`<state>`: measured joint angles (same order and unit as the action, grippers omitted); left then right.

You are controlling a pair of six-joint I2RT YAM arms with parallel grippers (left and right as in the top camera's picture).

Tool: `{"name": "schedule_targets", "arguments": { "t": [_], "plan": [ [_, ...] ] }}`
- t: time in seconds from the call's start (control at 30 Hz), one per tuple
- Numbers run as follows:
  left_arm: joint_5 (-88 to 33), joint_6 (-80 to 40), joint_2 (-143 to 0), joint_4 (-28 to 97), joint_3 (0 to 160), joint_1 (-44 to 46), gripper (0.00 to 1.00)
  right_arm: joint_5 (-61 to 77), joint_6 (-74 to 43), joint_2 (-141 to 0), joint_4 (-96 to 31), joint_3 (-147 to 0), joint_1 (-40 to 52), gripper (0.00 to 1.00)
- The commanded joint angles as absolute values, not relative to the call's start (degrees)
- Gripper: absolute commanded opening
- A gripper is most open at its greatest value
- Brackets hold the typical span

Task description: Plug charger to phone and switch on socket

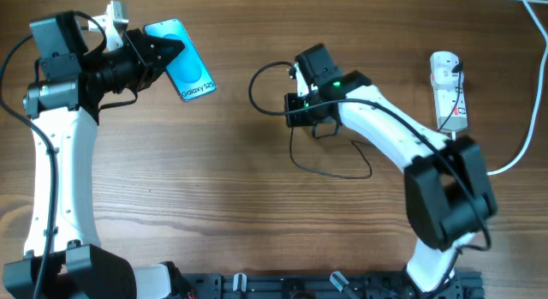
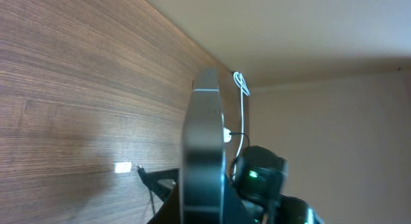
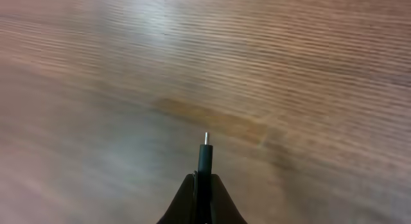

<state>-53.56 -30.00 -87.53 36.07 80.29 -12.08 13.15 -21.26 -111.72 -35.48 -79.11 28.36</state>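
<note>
Your left gripper (image 1: 161, 50) is clamped on the phone (image 1: 193, 76), a glossy teal slab with pale edges, at far left over the wood-grain table (image 1: 214, 188). Mid-table, your right gripper (image 1: 293, 102) pinches the charger (image 1: 330, 169) behind its thin metal tip, the cable looping slack. The two are well apart and not yet plugged. At far right, the white plastic socket (image 1: 445, 85) sits untouched; switching is left to do.

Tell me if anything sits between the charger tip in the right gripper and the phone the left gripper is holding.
Nothing visible does. Between the charger plug, pinched in the right gripper, and the phone held by the left gripper lies only bare wooden table; the charger's own slack loops near the right gripper.
</note>
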Motion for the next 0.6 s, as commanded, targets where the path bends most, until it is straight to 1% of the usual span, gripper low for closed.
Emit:
{"name": "schedule_targets", "arguments": {
  "t": [0.0, 0.3, 0.33, 0.37, 0.4, 0.47, 0.57],
  "plan": [
    [-53.6, -28.7, -87.0, 36.3, 80.6, -12.3, 0.04, 8.3, -16.2, -115.7, -34.0, -79.2, 28.5, 0.04],
    [-52.8, -28.7, -87.0, 36.2, 80.6, -12.3, 0.04, 7.8, -13.5, -121.1, -36.3, -79.2, 28.7, 0.07],
    [-52.8, -28.7, -87.0, 36.2, 80.6, -12.3, 0.04, 7.9, -13.5, -121.3, -37.2, -79.2, 28.7, 0.09],
    [-52.8, -28.7, -87.0, 36.2, 80.6, -12.3, 0.04, 7.9, -13.5, -121.5, -38.7, -79.2, 28.7, 0.18],
    [-52.8, -28.7, -87.0, 36.2, 80.6, -12.3, 0.04, 7.9, -13.5, -121.5, -39.5, -79.2, 28.7, 0.23],
    [-52.8, -28.7, -87.0, 36.2, 80.6, -12.3, 0.04, 8.0, -13.5, -121.5, -39.9, -79.2, 28.7, 0.31],
    [-52.8, -28.7, -87.0, 36.2, 80.6, -12.3, 0.04, 9.3, -13.6, -121.5, -36.9, -79.2, 28.7, 0.36]
  ]
}}
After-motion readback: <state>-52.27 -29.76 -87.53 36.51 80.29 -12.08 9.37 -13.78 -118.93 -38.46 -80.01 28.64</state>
